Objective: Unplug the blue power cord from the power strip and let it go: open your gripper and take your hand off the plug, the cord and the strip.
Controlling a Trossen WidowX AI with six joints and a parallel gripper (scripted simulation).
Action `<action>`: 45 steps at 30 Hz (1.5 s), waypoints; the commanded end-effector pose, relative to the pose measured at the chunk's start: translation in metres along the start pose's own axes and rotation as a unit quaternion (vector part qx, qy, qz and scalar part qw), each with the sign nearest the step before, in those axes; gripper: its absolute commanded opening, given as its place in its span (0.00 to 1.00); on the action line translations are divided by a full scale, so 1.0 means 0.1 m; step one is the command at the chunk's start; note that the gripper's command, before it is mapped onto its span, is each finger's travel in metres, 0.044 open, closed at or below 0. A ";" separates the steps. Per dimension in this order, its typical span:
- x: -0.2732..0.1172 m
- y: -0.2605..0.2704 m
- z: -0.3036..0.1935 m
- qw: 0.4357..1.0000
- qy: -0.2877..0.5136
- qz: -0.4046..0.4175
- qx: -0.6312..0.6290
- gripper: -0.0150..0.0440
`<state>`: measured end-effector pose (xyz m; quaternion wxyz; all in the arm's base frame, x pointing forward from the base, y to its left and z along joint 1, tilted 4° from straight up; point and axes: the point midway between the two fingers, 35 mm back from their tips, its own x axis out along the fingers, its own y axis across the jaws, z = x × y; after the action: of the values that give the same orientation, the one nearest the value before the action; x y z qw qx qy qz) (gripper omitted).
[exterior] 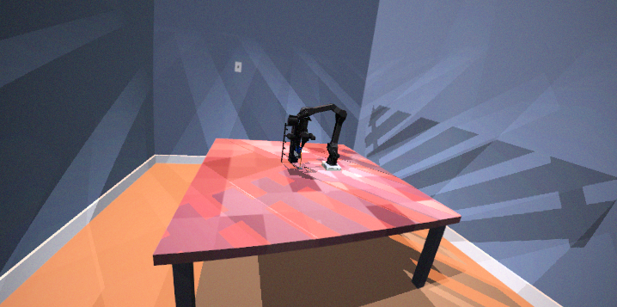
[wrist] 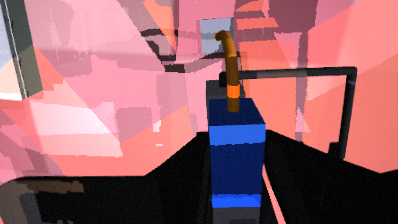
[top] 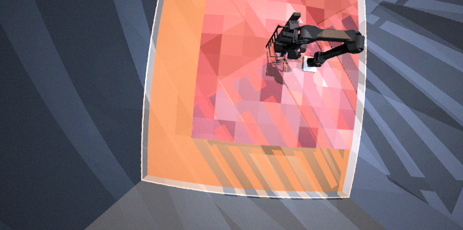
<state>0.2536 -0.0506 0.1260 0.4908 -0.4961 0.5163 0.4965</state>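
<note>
Blue-grey walls (exterior: 129, 67) streaked with paler bands of light enclose the room, and a small white wall plate (exterior: 237, 66) sits on the far wall in the exterior view. Along the foot of the walls runs a pale baseboard (exterior: 64, 227), and beneath it lies an orange floor (exterior: 107, 253), striped with shadow on its near side in the top view. On that floor stands the bench (exterior: 259, 223), a dark-legged table whose top is a patchwork of red, pink and mauve blocks crossed by thin diagonal lines.

Toward the far right part of the bench top, the black arm (exterior: 321, 109) rises from a small white base plate (exterior: 331, 166) and arches over to the left, pointing its pincer (top: 280, 57) down at the surface. A dark shadow of the arm falls on the bench just beside it.

In the wrist view, the blue plug (wrist: 236, 150) stands in the middle, between the two black fingers of the pincer, which is clamped on it. An orange cord (wrist: 230, 70) leaves the plug's far end and curves away toward a small pale grey block (wrist: 215, 35) on the bench; whether that block is the power strip cannot be told. To the right, a thin dark bar frame (wrist: 345, 100) bends at a right angle.
</note>
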 end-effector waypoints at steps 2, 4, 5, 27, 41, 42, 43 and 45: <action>-0.03 -0.01 0.29 0.999 -0.035 -0.004 -0.012 0.25; -0.03 0.00 0.33 0.999 -0.035 -0.004 -0.012 0.25; -0.03 0.00 0.34 0.999 -0.035 -0.004 -0.012 0.25; -0.03 0.00 0.41 0.999 -0.035 -0.001 -0.014 0.97; -0.18 0.02 0.94 0.999 -0.037 -0.001 -0.014 1.00; -0.18 0.02 0.94 0.999 -0.037 -0.001 -0.014 1.00; -0.18 0.02 0.94 0.999 -0.037 -0.001 -0.014 1.00; -0.18 0.02 0.94 0.999 -0.037 -0.001 -0.014 1.00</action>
<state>0.2529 0.0428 0.1393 0.4993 -0.4852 0.4912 0.5234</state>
